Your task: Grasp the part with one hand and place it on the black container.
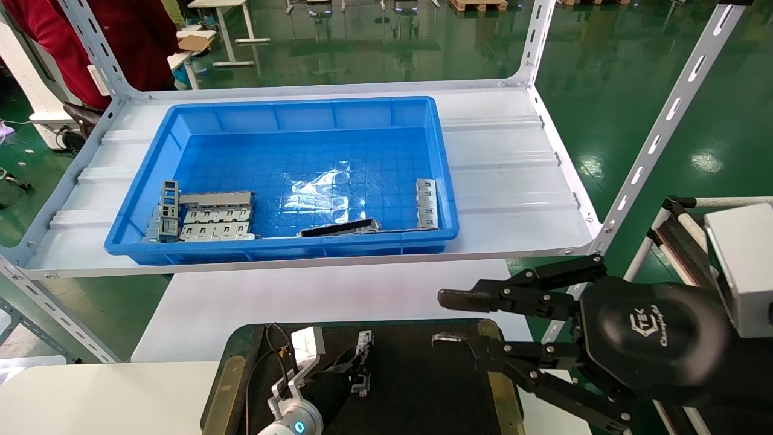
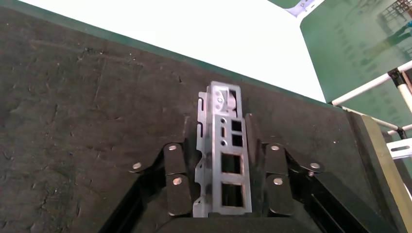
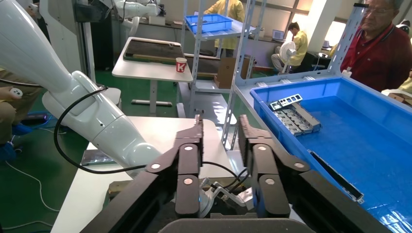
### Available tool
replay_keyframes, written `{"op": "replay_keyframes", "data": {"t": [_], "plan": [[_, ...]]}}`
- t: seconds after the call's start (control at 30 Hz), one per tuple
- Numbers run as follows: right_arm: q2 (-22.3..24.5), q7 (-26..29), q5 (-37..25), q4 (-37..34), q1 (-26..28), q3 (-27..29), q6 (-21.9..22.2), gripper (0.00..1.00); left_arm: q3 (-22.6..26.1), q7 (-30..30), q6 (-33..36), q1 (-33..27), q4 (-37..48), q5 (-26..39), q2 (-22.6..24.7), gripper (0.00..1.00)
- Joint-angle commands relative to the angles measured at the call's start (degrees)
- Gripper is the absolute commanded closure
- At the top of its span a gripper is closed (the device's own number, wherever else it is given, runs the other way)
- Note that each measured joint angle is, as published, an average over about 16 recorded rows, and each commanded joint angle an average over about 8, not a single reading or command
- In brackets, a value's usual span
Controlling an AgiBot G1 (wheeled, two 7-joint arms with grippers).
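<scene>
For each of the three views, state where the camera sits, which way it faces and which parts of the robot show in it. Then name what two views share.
Head view: sits high on the robot, faces forward and down at the blue bin and black container; both arms show, the right tool open.
Left wrist view: sits on the left arm, looks down along the left tool, opening around the part, over the black container.
Right wrist view: sits on the right arm, faces across the right tool toward the left arm and blue bin.
Shared: the part appears in head and left wrist views.
</scene>
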Motion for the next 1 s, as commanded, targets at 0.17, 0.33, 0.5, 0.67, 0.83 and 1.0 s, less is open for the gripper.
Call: {"op": "replay_keyframes", "data": {"t": [0.17, 0.33, 0.5, 0.67, 0.83, 1.0], "plan": [[0.0, 0.0, 0.0, 0.0, 0.0, 0.0, 0.0, 0.0, 2.9, 1.5, -1.9, -0.9, -0.8, -4.1, -0.2, 0.0], [0.0, 0.0, 0.0, 0.0, 0.0, 0.0, 0.0, 0.0, 5.0, 3.2, -3.5, -1.4, -2.4, -7.9, -0.7, 0.0], [0.0, 0.0, 0.0, 0.0, 0.0, 0.0, 0.0, 0.0, 6.9, 5.3, -5.4, -1.9, -5.2, -11.6, -1.7, 0.0], [0.0, 0.0, 0.0, 0.0, 0.0, 0.0, 0.0, 0.0, 8.7, 7.8, -7.5, -2.3, -9.7, -15.2, -3.9, 0.0], [0.0, 0.0, 0.0, 0.0, 0.0, 0.0, 0.0, 0.0, 10.7, 10.7, -8.6, -2.9, -17.5, -17.9, -8.8, 0.0], [0.0, 0.0, 0.0, 0.0, 0.0, 0.0, 0.0, 0.0, 12.9, 13.8, -8.2, -3.3, -27.4, -18.7, -16.1, 0.0]]}}
